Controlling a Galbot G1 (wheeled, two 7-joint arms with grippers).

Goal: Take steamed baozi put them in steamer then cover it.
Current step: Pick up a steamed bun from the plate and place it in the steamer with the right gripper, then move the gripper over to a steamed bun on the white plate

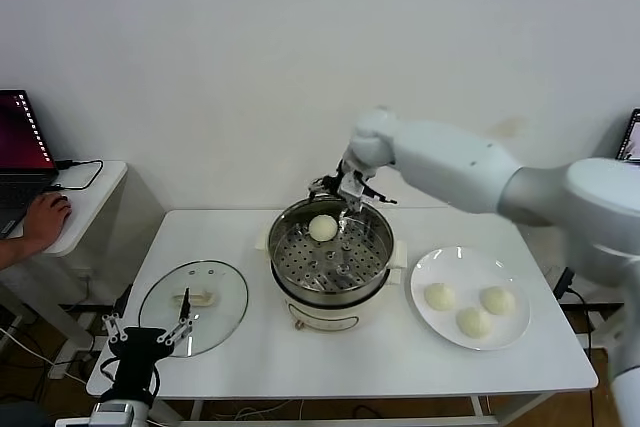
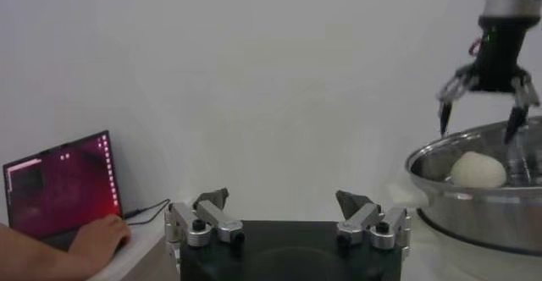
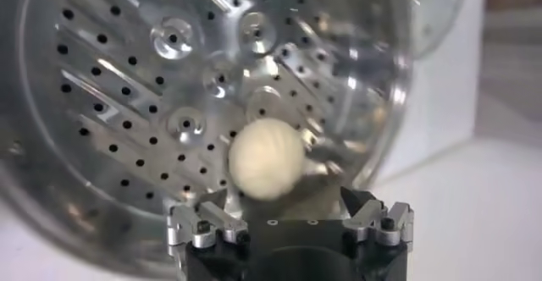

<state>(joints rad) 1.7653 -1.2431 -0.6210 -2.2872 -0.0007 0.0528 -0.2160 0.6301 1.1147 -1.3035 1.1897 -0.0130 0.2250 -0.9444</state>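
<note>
The steamer [image 1: 325, 299] stands mid-table. One baozi [image 1: 322, 228] lies on its perforated tray near the back wall. My right gripper [image 1: 345, 202] hovers just above that bun at the pot's back rim, open and empty. In the right wrist view the bun [image 3: 266, 159] rests on the tray [image 3: 127, 96] just beyond my open right gripper [image 3: 284, 200]. Three more baozi [image 1: 473, 321] lie on the white plate [image 1: 455, 265]. The cover [image 1: 215, 282] lies flat on the table at the left. My left gripper [image 1: 148, 332] is parked open at the front left corner.
A side table at the far left holds a laptop [image 2: 59, 185] with a person's hand [image 1: 42, 219] on it. The left wrist view shows my open left gripper [image 2: 284, 200], the pot [image 2: 483, 194] and the right gripper [image 2: 487, 105] above it.
</note>
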